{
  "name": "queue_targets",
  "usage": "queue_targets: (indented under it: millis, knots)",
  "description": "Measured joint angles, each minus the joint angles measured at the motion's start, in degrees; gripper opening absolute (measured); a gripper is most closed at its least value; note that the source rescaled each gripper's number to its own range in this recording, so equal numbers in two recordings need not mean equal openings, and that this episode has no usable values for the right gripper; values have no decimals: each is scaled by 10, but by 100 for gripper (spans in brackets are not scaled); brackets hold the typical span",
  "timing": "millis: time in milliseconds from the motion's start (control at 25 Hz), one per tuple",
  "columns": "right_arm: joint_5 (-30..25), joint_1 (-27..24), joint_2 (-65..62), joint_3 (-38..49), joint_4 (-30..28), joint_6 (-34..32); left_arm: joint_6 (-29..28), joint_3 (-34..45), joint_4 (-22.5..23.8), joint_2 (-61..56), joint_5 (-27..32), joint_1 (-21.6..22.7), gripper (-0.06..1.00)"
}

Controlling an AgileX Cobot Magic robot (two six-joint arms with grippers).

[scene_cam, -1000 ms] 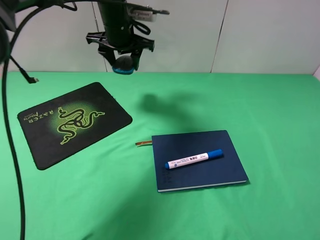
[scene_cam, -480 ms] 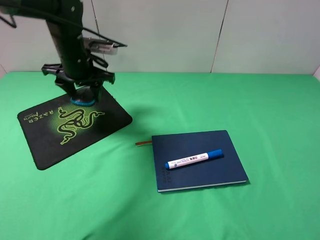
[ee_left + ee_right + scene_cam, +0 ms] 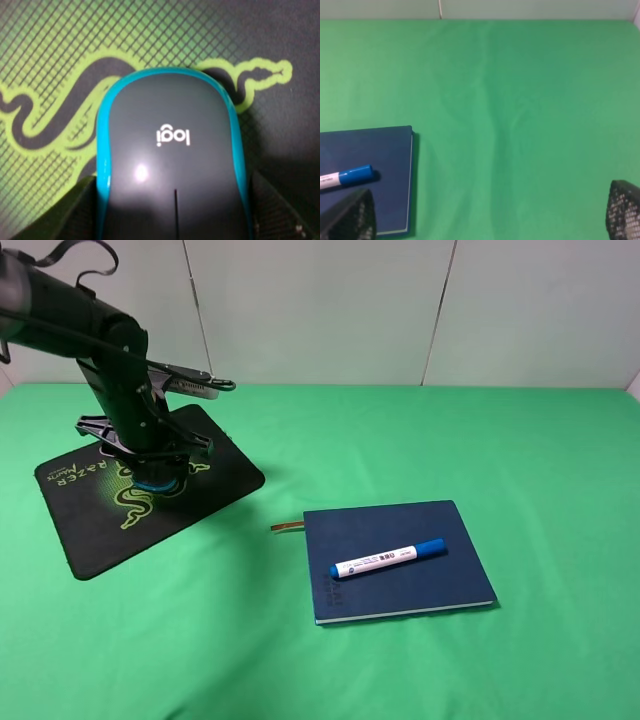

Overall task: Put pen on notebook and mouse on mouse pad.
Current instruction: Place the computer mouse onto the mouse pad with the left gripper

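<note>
The grey, teal-sided mouse sits between the fingers of my left gripper, which is shut on its sides. From the high view the left gripper is low over the black mouse pad, with the mouse at the green snake logo; I cannot tell if it touches the pad. The pen lies slantwise on the navy notebook right of centre. In the right wrist view my right gripper is open and holds nothing, and the notebook and pen lie beside one of its fingers.
A green cloth covers the table up to a pale back wall. A brown ribbon pokes out of the notebook's left edge. The left arm's dark link and cables rise at the far left.
The left arm swung left from high at the back and came down onto the mouse pad's logo, carrying the mouse. Pen and notebook have not moved.
</note>
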State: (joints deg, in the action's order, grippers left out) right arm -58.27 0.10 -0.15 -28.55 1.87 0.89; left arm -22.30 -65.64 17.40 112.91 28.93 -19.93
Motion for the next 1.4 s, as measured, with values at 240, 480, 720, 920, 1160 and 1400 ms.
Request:
queue_targets:
  millis: [240, 480, 720, 920, 1160, 1400]
  knots:
    - [0, 0, 0, 0, 0, 0, -14, 27, 16, 0, -51, 0, 52]
    - [0, 0, 0, 0, 0, 0, -24, 27, 16, 0, -51, 0, 52]
    - [0, 0, 0, 0, 0, 0, -47, 27, 16, 0, -50, 0, 69]
    - [0, 0, 0, 0, 0, 0, -63, 27, 16, 0, -42, 0, 97]
    - [0, 0, 0, 0, 0, 0, -38, 20, -3, -14, 10, 0, 100]
    - [0, 0, 0, 0, 0, 0, 24, 14, -57, -121, 101, 0, 100]
